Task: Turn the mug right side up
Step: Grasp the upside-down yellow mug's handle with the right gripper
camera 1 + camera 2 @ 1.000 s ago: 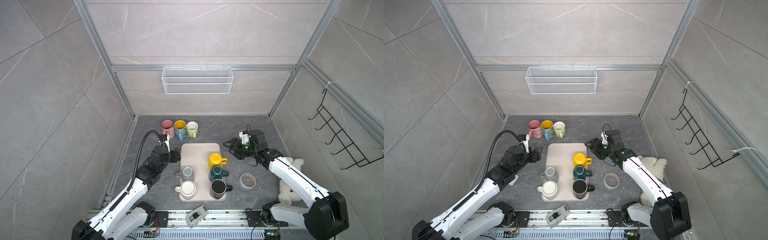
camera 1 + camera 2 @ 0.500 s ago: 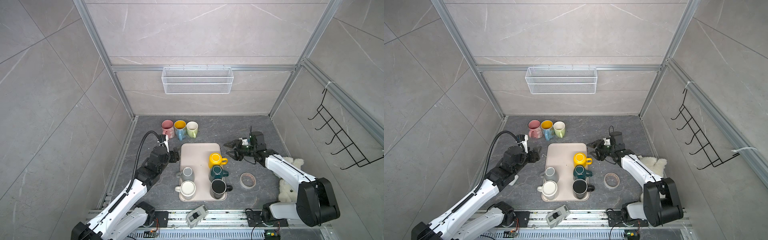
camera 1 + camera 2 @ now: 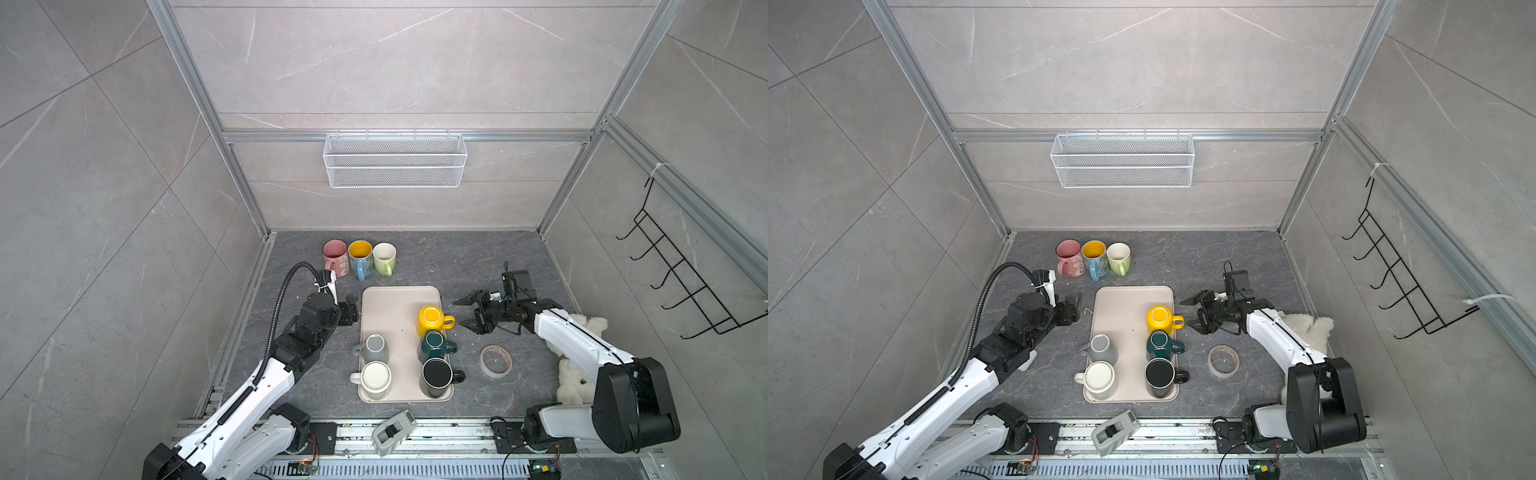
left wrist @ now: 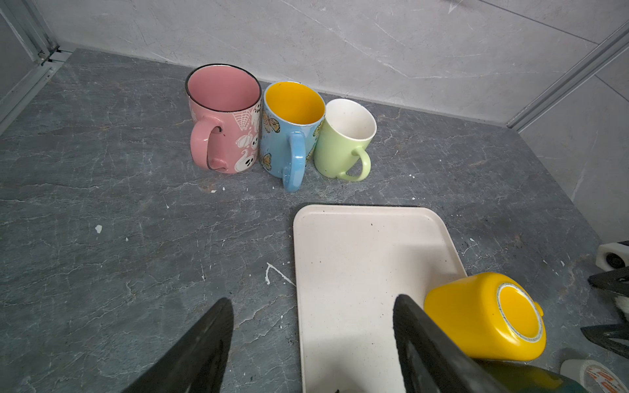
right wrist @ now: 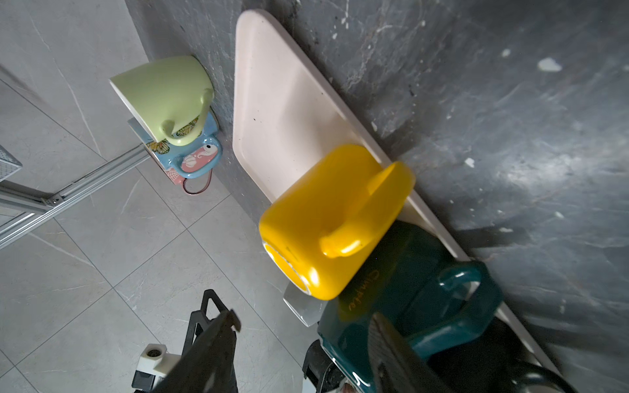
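Both claws gaped empty: the left claw [image 3: 349,309] idled beside the tray's [image 3: 392,303] left edge, while the right claw [image 3: 460,313] had rolled and dropped toward the tray's right edge, facing the yellow mug [image 3: 432,321] upside down there, seemingly ready to grasp.

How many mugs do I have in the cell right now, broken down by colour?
Pink mug: 1
Blue mug: 1
Light green mug: 1
Yellow mug: 1
Teal mug: 1
Black mug: 1
Grey mug: 1
White mug: 1
Total: 8
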`<state>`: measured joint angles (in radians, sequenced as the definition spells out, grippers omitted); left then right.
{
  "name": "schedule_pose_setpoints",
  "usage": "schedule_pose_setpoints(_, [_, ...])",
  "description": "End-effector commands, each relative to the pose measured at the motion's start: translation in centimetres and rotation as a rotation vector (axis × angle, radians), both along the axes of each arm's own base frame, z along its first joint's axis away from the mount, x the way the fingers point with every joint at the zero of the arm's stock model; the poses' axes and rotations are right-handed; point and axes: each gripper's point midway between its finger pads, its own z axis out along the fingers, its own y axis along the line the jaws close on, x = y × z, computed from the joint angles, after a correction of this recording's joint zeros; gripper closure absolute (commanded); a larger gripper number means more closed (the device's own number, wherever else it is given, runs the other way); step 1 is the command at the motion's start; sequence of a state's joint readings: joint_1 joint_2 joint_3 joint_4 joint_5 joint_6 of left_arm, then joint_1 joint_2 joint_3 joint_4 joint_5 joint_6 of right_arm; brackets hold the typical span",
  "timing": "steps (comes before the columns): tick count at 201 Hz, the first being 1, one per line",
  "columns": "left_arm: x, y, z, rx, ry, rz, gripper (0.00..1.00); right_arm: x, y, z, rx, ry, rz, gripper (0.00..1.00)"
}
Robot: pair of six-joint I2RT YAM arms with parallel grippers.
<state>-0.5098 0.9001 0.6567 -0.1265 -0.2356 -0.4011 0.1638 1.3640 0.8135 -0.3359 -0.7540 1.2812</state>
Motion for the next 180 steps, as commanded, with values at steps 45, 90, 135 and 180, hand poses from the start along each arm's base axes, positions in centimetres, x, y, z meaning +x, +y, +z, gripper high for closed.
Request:
schedule_pose_setpoints(45, [0.4,0.4,0.3,0.000,-0.026,0.025,0.24,0.1,0.3,-2.3,0.015,0.071,0.001,0.33])
schedule_pose_setpoints(90, [0.3,0.4,0.2,-0.001,-0.022,0.028,0.24,1.1,0.4,-3.1,0.027,0.082,-0.014,0.37])
schedule_pose_setpoints(135, [0.3,0.5,0.0,0.001,-0.016,0.031,0.24,1.7,0.6,-4.0,0.031,0.098,-0.022,0.41])
schedule_pose_setpoints(180, [0.3,0.5,-0.1,0.007,-0.014,0.032,0.23,2.5,1.1,-4.3,0.038,0.099,-0.017,0.46])
